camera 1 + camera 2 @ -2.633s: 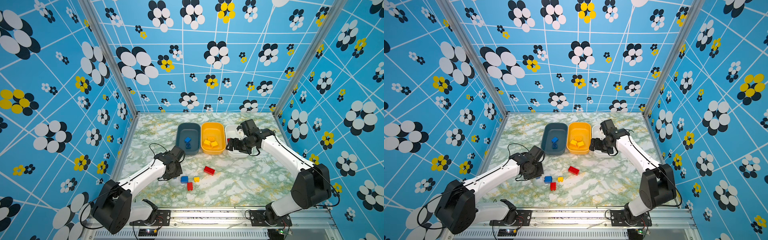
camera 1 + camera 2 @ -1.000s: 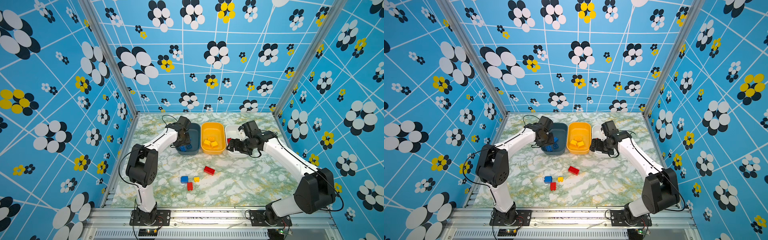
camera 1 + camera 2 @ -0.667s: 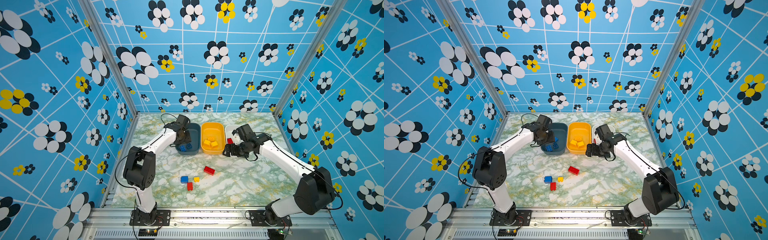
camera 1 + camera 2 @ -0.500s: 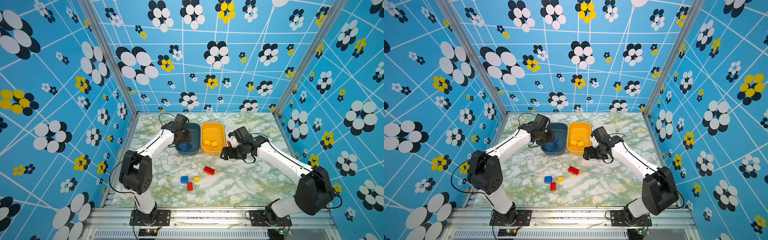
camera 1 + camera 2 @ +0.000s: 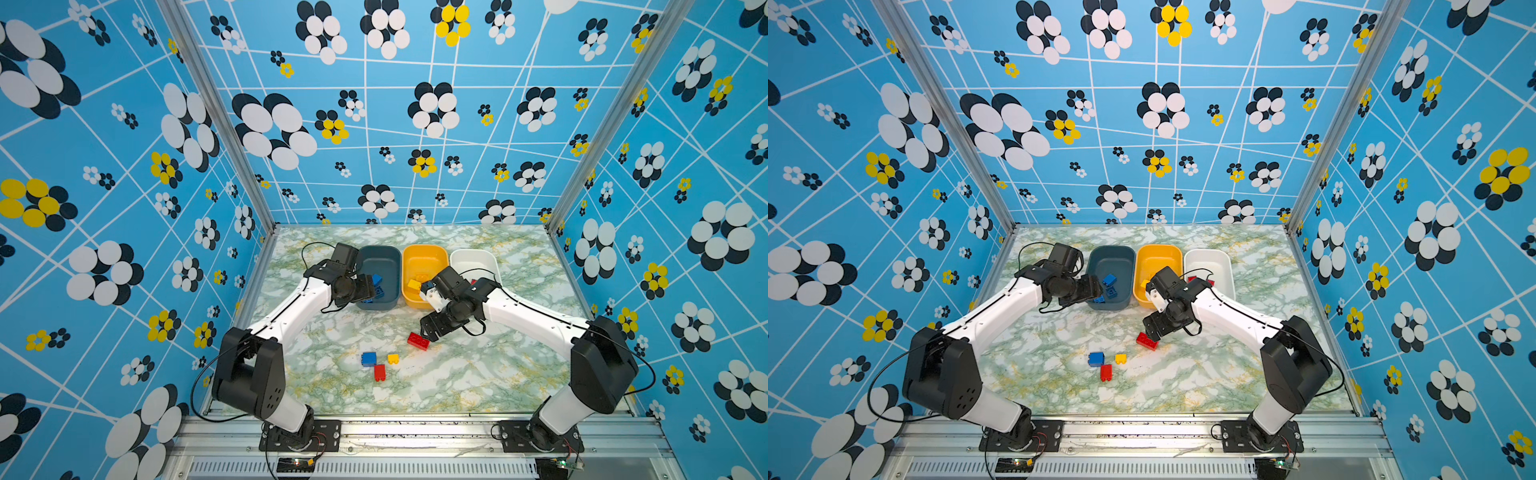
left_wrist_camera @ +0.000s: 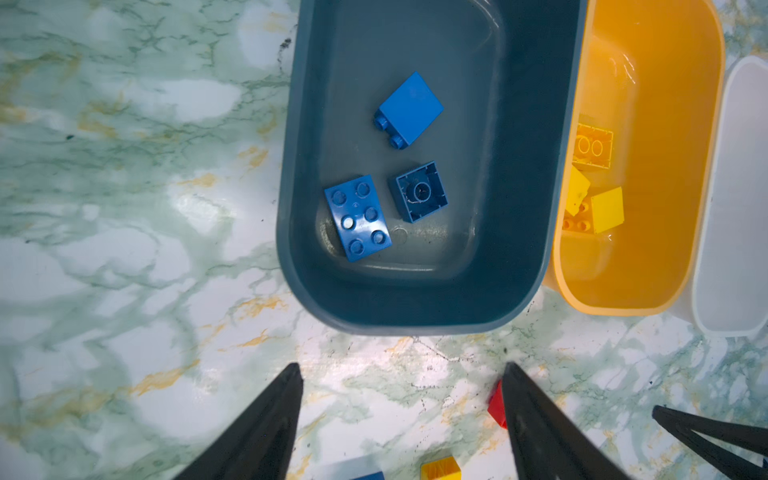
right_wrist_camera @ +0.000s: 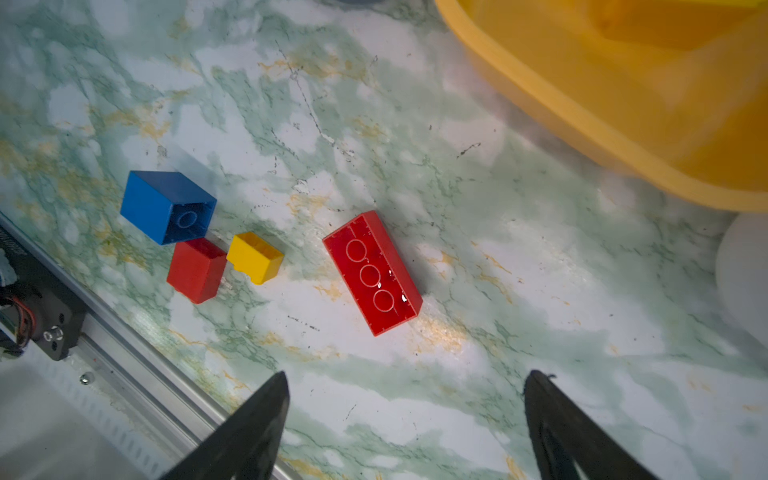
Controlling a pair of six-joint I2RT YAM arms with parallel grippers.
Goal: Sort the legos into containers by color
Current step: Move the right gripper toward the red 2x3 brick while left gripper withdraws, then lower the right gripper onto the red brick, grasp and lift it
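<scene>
In both top views the left arm (image 5: 291, 311) comes up from 7 o'clock, bends at the elbow and reaches toward 1 to 2 o'clock. The left end effector (image 5: 369, 286) points toward 3 o'clock, jaws apart and empty. The right arm (image 5: 528, 320) stretches from 5 o'clock toward the centre. The right end effector (image 5: 428, 330) tilts down toward 7 o'clock, jaws wide, gripping nothing.

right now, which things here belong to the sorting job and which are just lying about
Job:
- loose: long red brick, small red brick, blue brick, yellow brick
- teal tub with three blue bricks
- yellow tub with yellow bricks
- white tub

Just there:
- table
- front rail
- patterned walls
</scene>
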